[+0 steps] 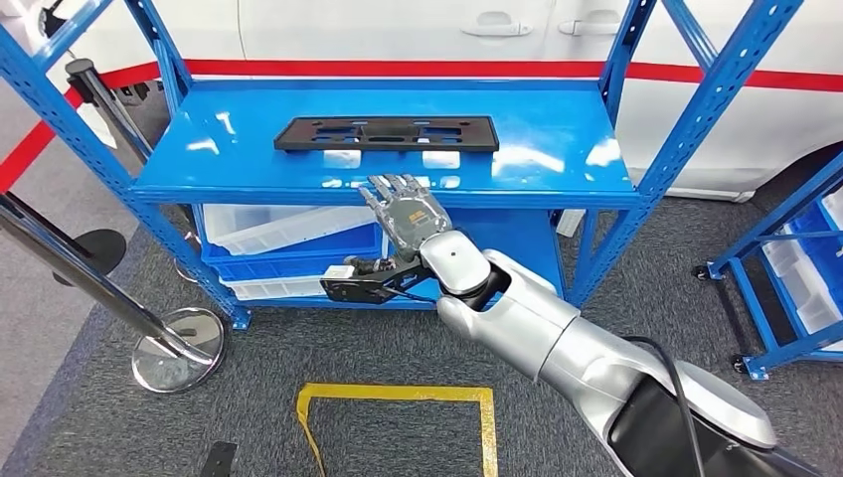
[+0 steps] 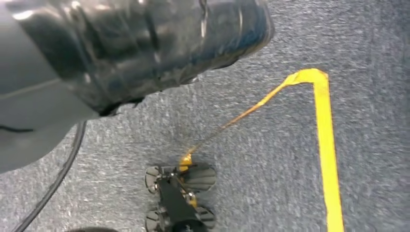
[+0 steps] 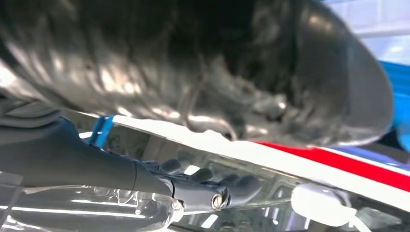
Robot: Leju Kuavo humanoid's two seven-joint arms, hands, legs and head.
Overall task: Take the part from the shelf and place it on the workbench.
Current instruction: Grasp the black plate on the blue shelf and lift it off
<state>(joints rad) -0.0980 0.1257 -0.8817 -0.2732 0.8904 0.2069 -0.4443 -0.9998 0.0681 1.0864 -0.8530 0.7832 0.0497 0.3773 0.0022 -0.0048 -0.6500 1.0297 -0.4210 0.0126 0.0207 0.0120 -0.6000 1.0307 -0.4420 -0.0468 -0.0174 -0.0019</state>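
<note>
A flat black rectangular part point(image 1: 386, 133) with cut-outs lies on the top level of the blue shelf point(image 1: 557, 149), towards the back. My right hand point(image 1: 408, 209) reaches up from below with its fingers stretched out flat. The fingertips are at the shelf's front edge, short of the part, and hold nothing. In the right wrist view the dark fingers point(image 3: 208, 186) are extended and empty. The left wrist view looks down at grey carpet, and my left hand's grey cover point(image 2: 121, 48) shows there as a blur with its fingers hidden.
Clear and blue bins point(image 1: 288, 238) sit on the shelf's lower level. A chrome stanchion base point(image 1: 177, 348) stands to the left. A yellow tape square point(image 1: 398, 397) marks the carpet. Another blue rack point(image 1: 795, 268) stands at the right, and a white car body point(image 1: 398, 30) is behind.
</note>
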